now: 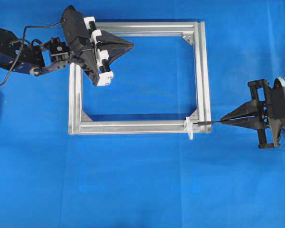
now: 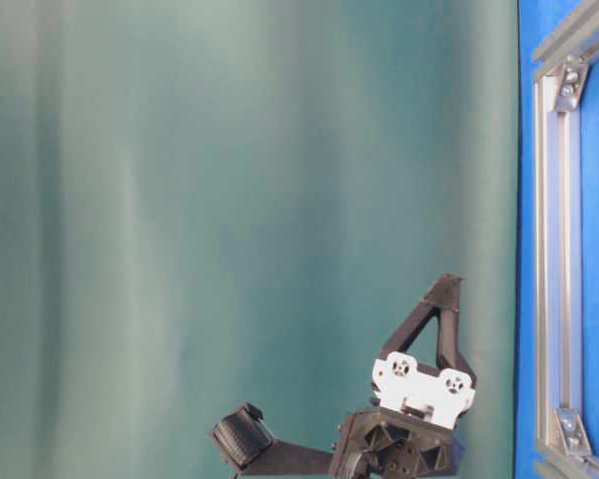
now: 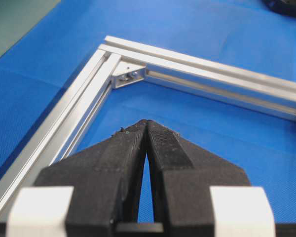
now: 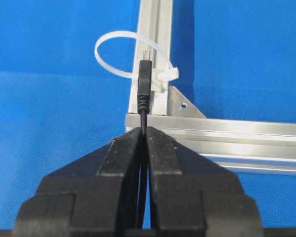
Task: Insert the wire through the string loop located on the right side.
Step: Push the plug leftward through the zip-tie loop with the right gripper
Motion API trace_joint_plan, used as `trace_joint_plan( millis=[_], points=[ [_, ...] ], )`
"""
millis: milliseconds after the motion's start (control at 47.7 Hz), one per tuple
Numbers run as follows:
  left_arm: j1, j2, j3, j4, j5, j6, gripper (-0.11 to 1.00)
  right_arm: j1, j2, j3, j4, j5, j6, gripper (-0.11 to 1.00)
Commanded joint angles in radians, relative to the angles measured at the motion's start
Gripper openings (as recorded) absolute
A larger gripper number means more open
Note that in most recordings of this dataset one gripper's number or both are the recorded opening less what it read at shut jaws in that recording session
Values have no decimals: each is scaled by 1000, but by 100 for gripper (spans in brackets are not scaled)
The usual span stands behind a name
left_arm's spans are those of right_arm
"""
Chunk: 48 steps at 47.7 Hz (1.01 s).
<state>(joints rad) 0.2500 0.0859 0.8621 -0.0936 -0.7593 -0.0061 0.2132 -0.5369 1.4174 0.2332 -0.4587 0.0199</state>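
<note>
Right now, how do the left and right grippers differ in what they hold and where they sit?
The right gripper is shut on the wire, its plug tip pointing at the string loop; the left gripper is shut on nothing. The right gripper sits just outside the aluminium frame at its lower right corner; the left gripper hangs over the frame's upper left corner, far from the loop. Both have black fingers pressed together.

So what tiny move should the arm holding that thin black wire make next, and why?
Probably ease the right gripper forward, nudged slightly left. It is shut on the thin black wire, whose plug tip sits just short of the white string loop on the silver aluminium frame, not yet through it.
</note>
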Motion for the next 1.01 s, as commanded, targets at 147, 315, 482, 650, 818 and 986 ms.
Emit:
trace_joint_plan(
  millis=[147,315,482,650,818,986],
  points=[
    [-5,-28,-15,3,-8,2,0,-2,-2,-12,0,-6,0,-3],
    [-8,-28,-17,3,-8,2,0,-2,5,-20,0,-11,5,-3],
    [-8,-26,-18,3,-8,0,0,-2,74,-66,-2,-25,8,-3],
    [-11,-26,-18,3,-8,0,0,-2,201,-130,0,-75,8,-3],
    [-12,-26,-18,3,-6,0,0,-2,321,-218,-2,-110,3,-3],
    [-15,-26,-21,3,-5,0,0,-2,402,-290,-2,-110,-2,-3]
  ],
)
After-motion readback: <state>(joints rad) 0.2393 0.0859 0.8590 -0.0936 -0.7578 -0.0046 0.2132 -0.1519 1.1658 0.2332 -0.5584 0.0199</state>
